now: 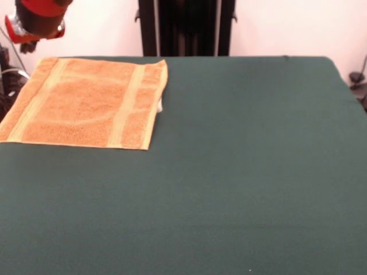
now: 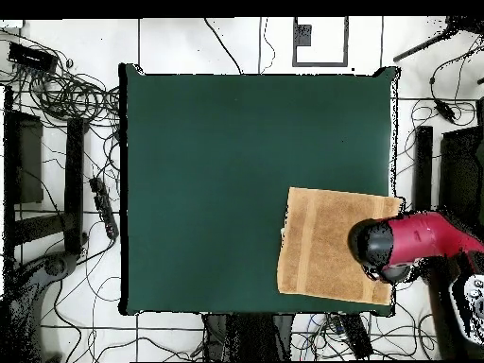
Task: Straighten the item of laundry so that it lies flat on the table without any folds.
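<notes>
The orange-tan towel (image 1: 86, 103) lies spread out and flat at the far left corner of the dark green table (image 1: 241, 172), its two paler bands running front to back. A small white tag (image 1: 160, 106) pokes out at its right edge. In the overhead view the towel (image 2: 326, 248) lies at the table's (image 2: 217, 170) lower right corner. My gripper (image 1: 28, 41) hangs above the towel's far left corner, apart from it. From above, the red and black arm end (image 2: 378, 248) covers the towel's right part and hides the gripper.
The black pedestal (image 1: 186, 27) stands behind the table's far edge. The towel's left side reaches the table's edge. Cables (image 2: 76, 95) and a power strip (image 2: 102, 203) lie on the floor beside the table.
</notes>
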